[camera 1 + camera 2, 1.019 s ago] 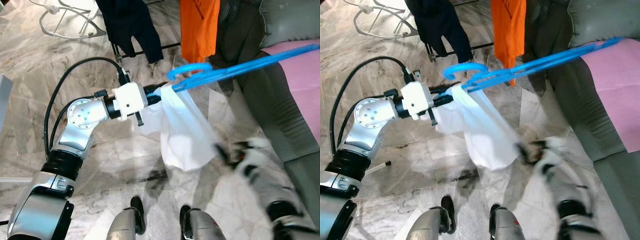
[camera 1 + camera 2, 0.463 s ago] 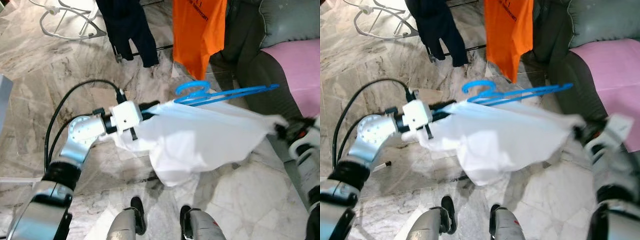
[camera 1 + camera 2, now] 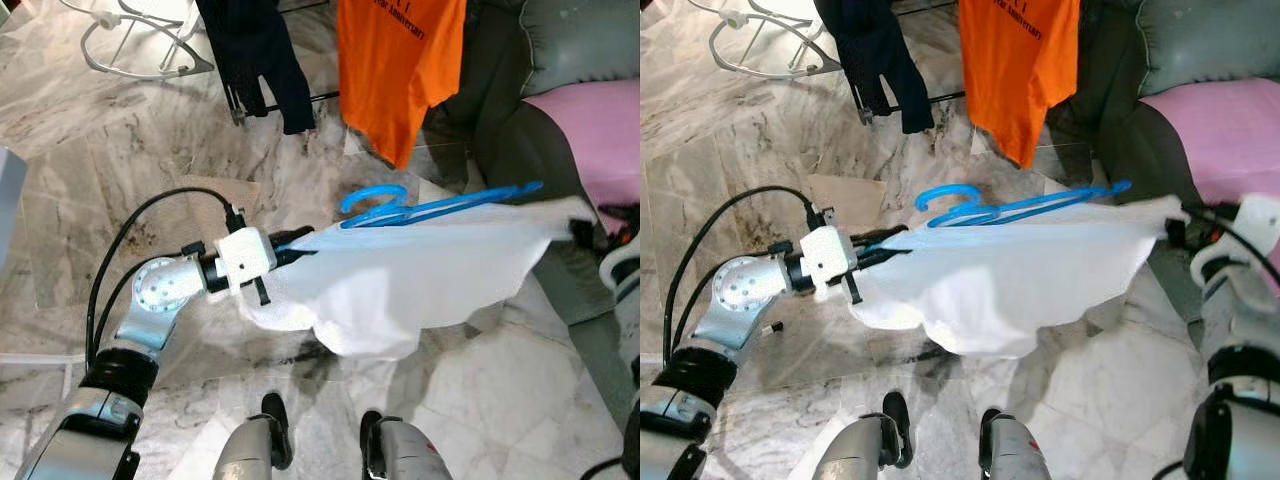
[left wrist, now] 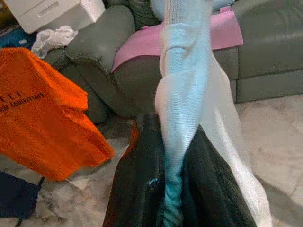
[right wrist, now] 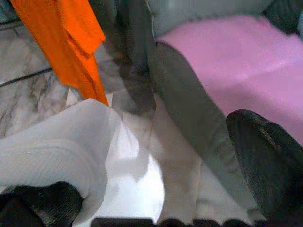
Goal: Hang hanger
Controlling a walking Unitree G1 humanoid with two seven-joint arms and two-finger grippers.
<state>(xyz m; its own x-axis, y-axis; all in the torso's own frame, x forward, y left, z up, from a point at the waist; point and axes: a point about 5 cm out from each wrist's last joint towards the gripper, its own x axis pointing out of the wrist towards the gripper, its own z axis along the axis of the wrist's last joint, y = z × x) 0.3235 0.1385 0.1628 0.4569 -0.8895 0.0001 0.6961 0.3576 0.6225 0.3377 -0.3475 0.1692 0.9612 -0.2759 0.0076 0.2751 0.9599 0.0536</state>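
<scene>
White garment stretched btwn L end effector & R end effector.

I see open marble floor at nine o'clock; the hanging orange T-shirt and grey sofa block twelve to two.

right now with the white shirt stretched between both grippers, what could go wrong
The blue hanger has only one arm inside the white shirt, so it may slip off. The right gripper is open, with only one finger hooking the cloth, which could pull free. The sagging cloth hangs close to the marble floor.
</scene>
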